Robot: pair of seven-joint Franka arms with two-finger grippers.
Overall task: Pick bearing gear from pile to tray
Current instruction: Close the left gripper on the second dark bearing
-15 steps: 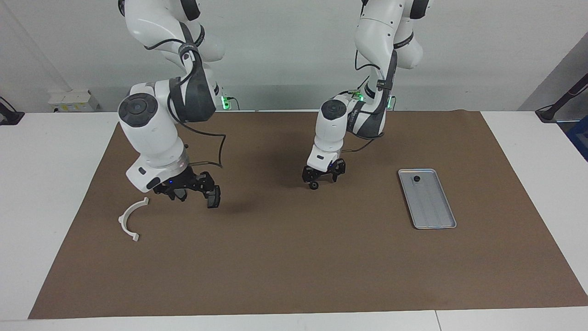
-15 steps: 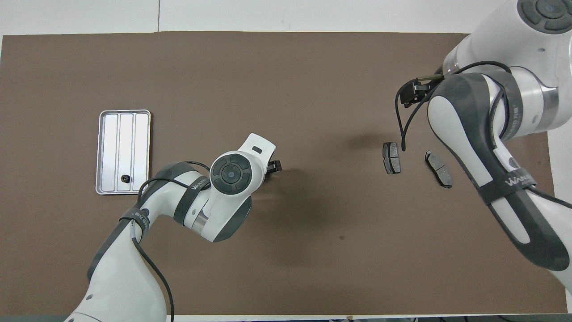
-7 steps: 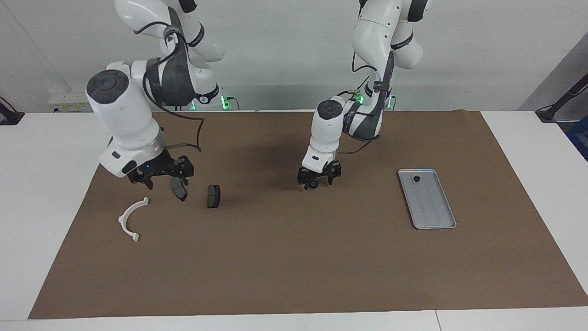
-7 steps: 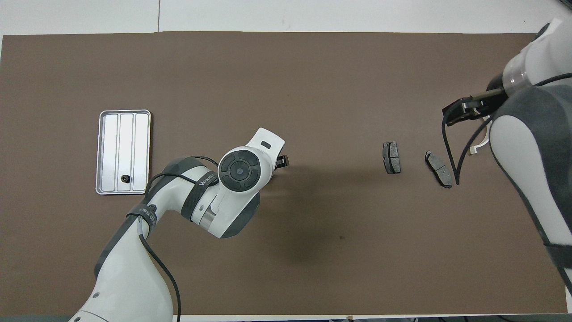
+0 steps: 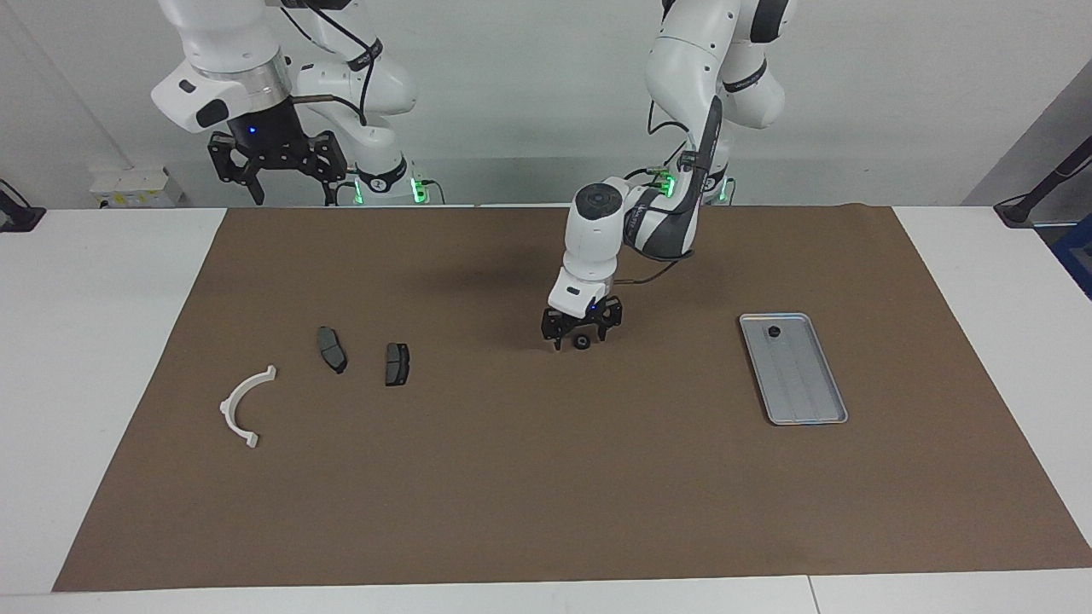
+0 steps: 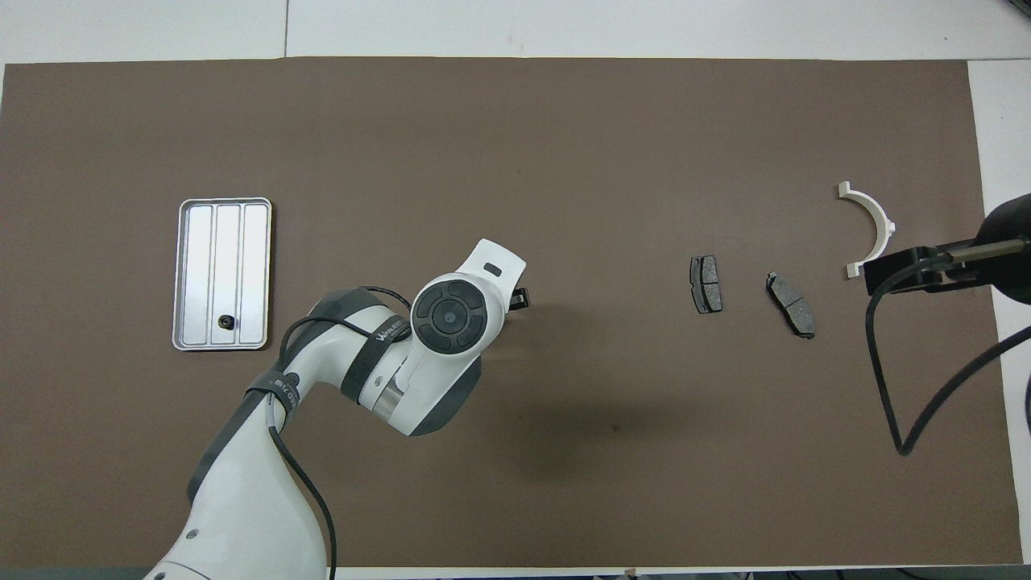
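My left gripper is low on the brown mat near its middle, open, with its fingers on either side of a tiny black round piece that rests on the mat. In the overhead view the arm's wrist hides the piece and only a fingertip shows. The silver tray lies toward the left arm's end and holds one black round piece, also seen from overhead. My right gripper is open and empty, raised high near its base.
Two dark brake pads and a white half-ring arc lie on the mat toward the right arm's end. From overhead they show as pads and arc. The right arm's cable hangs over the mat's edge.
The right arm has risen from over the brake pads and drawn back high toward its base, empty. The left gripper has shifted slightly toward the right arm's end, now straddling the black piece.
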